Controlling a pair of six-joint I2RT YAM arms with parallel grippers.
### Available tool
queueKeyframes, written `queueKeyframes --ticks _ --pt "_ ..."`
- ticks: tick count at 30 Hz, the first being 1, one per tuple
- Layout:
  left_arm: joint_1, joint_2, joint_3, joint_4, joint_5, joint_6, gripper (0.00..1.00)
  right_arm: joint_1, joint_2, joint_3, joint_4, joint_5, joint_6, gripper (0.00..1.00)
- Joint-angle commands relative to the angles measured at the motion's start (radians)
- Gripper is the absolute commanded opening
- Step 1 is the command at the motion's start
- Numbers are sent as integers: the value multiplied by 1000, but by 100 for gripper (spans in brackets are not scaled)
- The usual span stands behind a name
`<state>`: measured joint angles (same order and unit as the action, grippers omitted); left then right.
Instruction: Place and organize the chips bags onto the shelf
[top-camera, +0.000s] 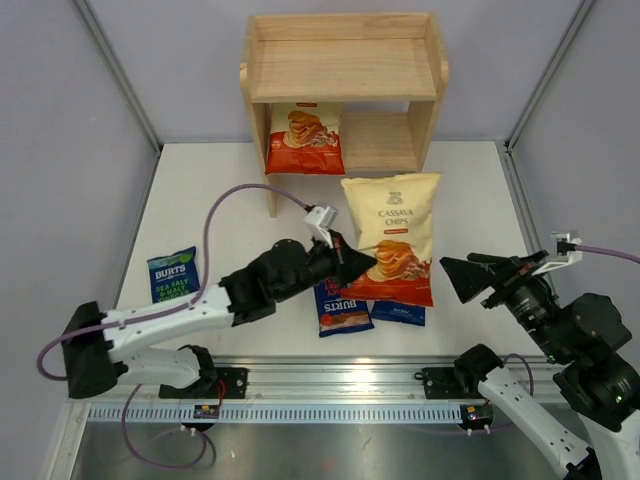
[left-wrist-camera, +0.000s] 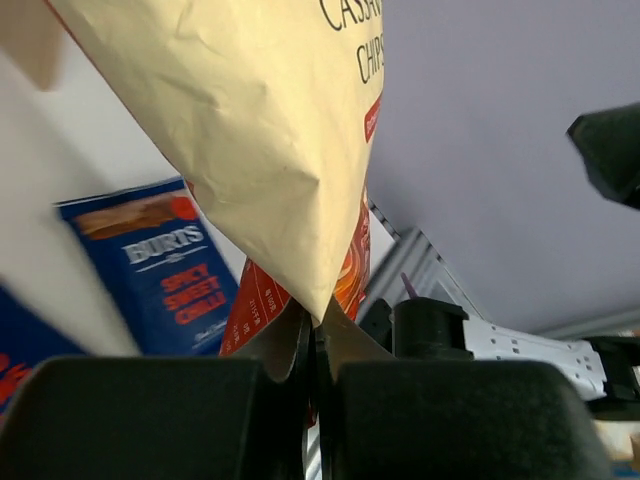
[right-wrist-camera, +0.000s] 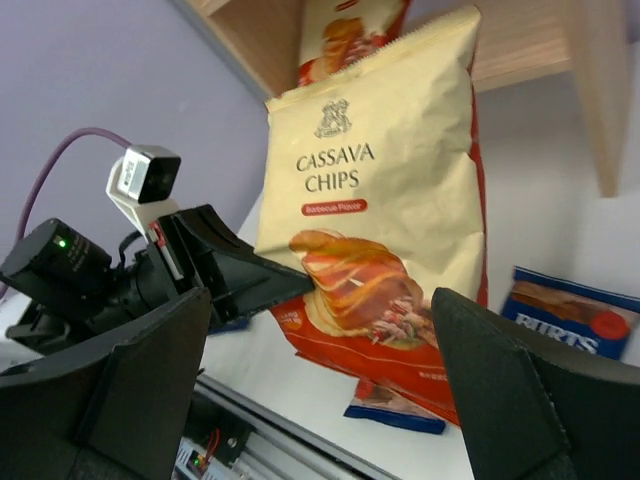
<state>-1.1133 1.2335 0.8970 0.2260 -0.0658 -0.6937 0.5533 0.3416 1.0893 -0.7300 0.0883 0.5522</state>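
Note:
My left gripper (top-camera: 362, 268) is shut on the lower left edge of a cream-and-red cassava chips bag (top-camera: 393, 235) and holds it raised and tilted over the table. The pinch shows in the left wrist view (left-wrist-camera: 318, 325), and the bag (right-wrist-camera: 385, 200) in the right wrist view. A second cassava bag (top-camera: 305, 140) stands on the lower tier of the wooden shelf (top-camera: 345, 70). Two dark blue Burts bags (top-camera: 340, 310) (top-camera: 398, 313) lie under the held bag. A blue-green Burts bag (top-camera: 174, 275) lies at the left. My right gripper (top-camera: 462, 280) is open and empty, right of the held bag.
The shelf's top tier (top-camera: 340, 45) holds nothing, and the right half of its lower tier (top-camera: 385, 140) is bare. Grey walls enclose the table on both sides. A metal rail (top-camera: 330, 385) runs along the near edge by the arm bases.

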Motion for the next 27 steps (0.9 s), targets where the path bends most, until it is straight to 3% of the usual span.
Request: queueKeyframes --ticks 1,5,11,18,23,27 --pt "6 -214 -44 -109 -231 26 0 -4 16 -87 231 -264 -6 100" --pt "7 -426 -130 -226 -392 -39 0 -4 98 -228 417 -456 106 100" --pt "6 -724 -190 -410 -598 -121 0 3 263 -406 877 -628 394 99" --pt "6 -914 -234 -470 -764 -185 0 221 381 -488 1076 -436 379 100" --pt "6 -1003 -290 -355 -764 -188 0 408 513 -543 1270 -279 338 98" --pt "6 -1008 -320 -271 -700 -237 0 462 614 -534 1426 -159 290 98"
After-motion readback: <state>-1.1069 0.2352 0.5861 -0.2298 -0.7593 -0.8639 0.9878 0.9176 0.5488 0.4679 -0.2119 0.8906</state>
